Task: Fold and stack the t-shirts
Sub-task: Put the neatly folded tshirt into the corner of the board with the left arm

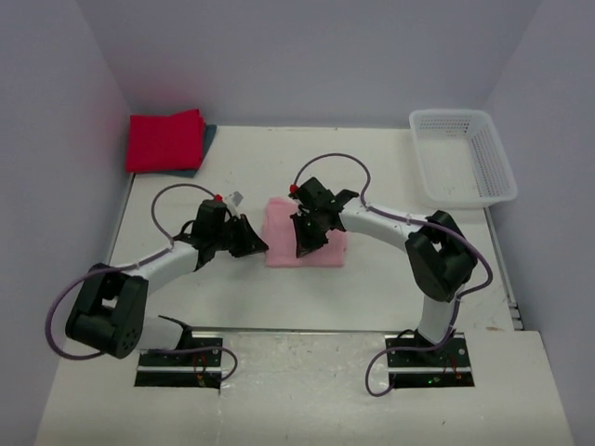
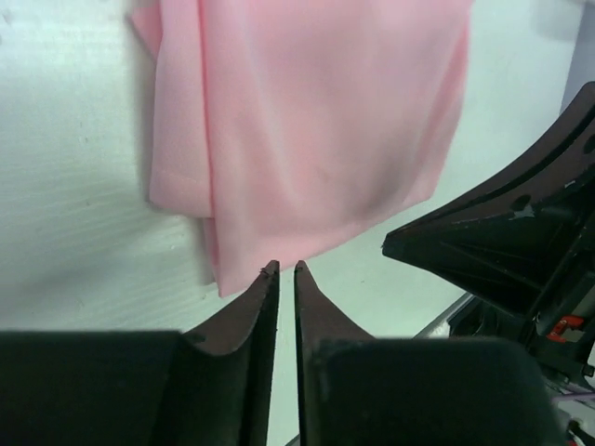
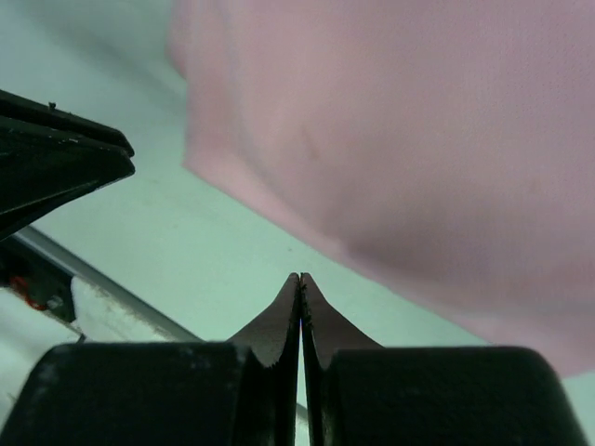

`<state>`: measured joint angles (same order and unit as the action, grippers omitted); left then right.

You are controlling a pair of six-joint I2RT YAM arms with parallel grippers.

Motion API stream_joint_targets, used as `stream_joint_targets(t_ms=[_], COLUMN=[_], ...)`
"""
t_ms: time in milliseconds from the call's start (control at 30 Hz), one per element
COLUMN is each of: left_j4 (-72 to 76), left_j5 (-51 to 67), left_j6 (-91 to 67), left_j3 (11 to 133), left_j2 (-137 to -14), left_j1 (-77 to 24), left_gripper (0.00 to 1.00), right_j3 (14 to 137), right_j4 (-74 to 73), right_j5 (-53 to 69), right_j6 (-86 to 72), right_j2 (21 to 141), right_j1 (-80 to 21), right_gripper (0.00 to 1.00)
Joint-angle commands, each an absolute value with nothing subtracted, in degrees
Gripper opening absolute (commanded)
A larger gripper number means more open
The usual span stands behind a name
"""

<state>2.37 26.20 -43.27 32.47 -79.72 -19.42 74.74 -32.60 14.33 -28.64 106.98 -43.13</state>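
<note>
Nearest, at the front edge of the pale matte tabletop (image 1: 372,288), two flat black mounting plates carry the arms. The left arm (image 1: 149,265) and the right arm (image 1: 437,260) are both white shells with blocky black joints, and thin purple cables loop off them. Both reach inward to the middle of the tabletop.

The left claw (image 2: 283,269) is clenched, with only a hairline slit between its two dark, tapered fingers and nothing held in it. Its tips sit right at the lower corner of the pale pink t-shirt (image 1: 279,243); I cannot tell whether they touch the cloth. The right claw (image 3: 300,276) is clenched tight and empty, its matching pointed fingers pressed together, and its tips aim at bare tabletop just beside the pink cloth's edge. From overhead its black body hangs above the shirt.

The pink t-shirt lies flat in the middle of the tabletop, folded into a small, roughly rectangular packet. The fabric is soft, smooth and unpatterned. Several layers show at its left side, where a stitched hem runs along one folded flap, and the edges are gently rounded rather than crisp.

Farther back, in the far left corner, the crimson t-shirt (image 1: 165,141) lies as a neat folded square on top of the dark teal t-shirt (image 1: 209,137), which shows as a narrow strip along its right and near edges. At the far right, well apart from the shirts, a white plastic mesh basket (image 1: 495,160) stands, rectangular with perforated walls.
</note>
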Motion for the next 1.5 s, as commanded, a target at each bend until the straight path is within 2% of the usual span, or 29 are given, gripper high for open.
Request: stream_joint_targets(t_ms=[0, 33, 67, 133, 200, 267, 467, 700, 1067, 1467], left_j4=[-7.47, -8.95, -9.83, -10.89, -10.03, -7.75, 3.42, 8.96, 8.88, 10.19], left_j5=[18.29, 17.41, 15.14, 14.33, 15.46, 20.79, 29.95, 32.43, 33.22, 34.27], left_j6=[-41.05, -40.78, -40.43, -38.85, -37.62, -37.36, -36.83, -35.59, -34.98, -35.07], left_j3=[37.96, 38.75, 40.41, 42.09, 43.85, 43.95, 42.10, 41.66, 40.96, 43.15], left_j2=[-71.89, -69.72, -69.18, -69.43, -72.05, -74.78, -85.68, -94.91, -99.49, -106.25], left_j1=[-19.51, -19.51, -19.51, -19.42, -18.46, -17.15, -11.70, -7.91, -8.09, -13.44], left_gripper=[0.14, 0.21, 0.38, 0.56, 0.61, 0.63, 0.57, 0.57, 0.58, 0.61], right_j3=[80.76, 82.42, 83.14, 85.85, 87.09, 88.59, 91.67, 90.00, 90.61, 90.70], right_j4=[-36.99, -37.61, -38.40, -39.80, -40.08, -40.25, -41.22, -39.90, -40.43, -40.17], right_j5=[11.08, 10.81, 9.51, 8.97, 9.14, 9.58, 10.54, 12.74, 14.23, 15.47], right_j6=[-26.81, -26.55, -26.28, -25.67, -25.75, -25.49, -24.17, -24.17, -24.26, -24.79], right_j2=[100.20, 100.20, 100.72, 101.86, 104.32, 105.99, 113.11, 116.19, 117.94, 119.53], right_j1=[-43.51, -43.42, -43.33, -42.81, -41.67, -40.96, -37.62, -34.46, -34.37, -34.54], right_gripper=[0.00, 0.00, 0.00, 0.00, 0.00, 0.00, 0.00, 0.00, 0.00, 0.00])
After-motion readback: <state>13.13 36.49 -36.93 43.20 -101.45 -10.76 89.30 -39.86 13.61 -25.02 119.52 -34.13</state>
